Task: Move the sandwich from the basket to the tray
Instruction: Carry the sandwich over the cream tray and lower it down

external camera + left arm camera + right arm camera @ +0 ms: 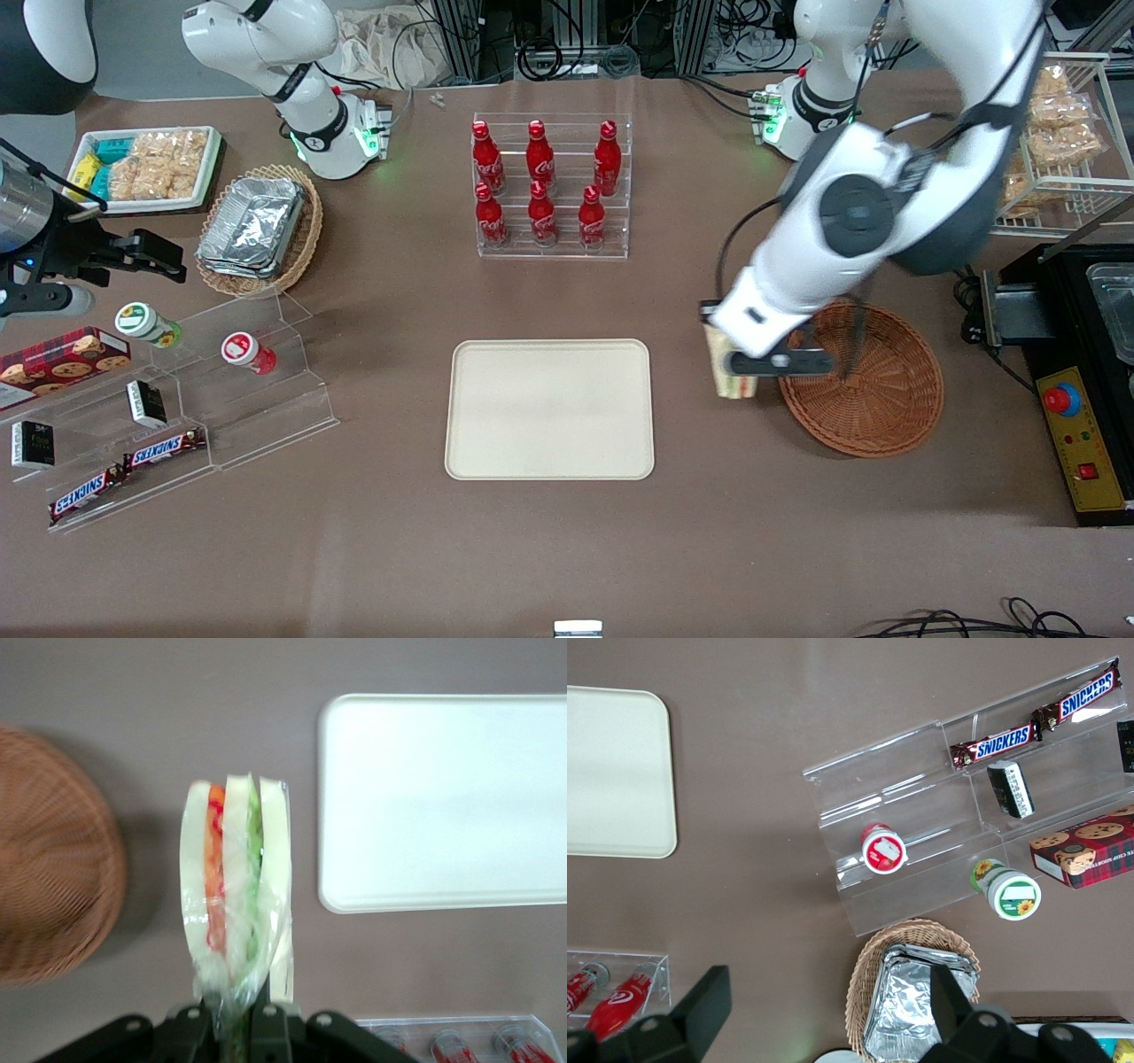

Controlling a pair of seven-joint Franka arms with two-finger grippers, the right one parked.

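Note:
My left gripper [737, 363] is shut on the wrapped sandwich [733, 383], a pale bread wedge with green, red and orange layers [235, 890]. It hangs above bare table between the reddish-brown wicker basket [873, 390] and the cream tray [549, 409]. In the left wrist view the black fingers [270, 1032] pinch the sandwich's narrow end, with the basket [49, 868] to one side and the tray [443, 802] to the other. The basket holds nothing that I can see.
A clear rack of red cola bottles [549, 186] stands farther from the front camera than the tray. A black machine with a red button [1076, 408] sits beside the basket. Acrylic snack steps [177, 408] and a tan basket of foil containers [257, 229] lie toward the parked arm's end.

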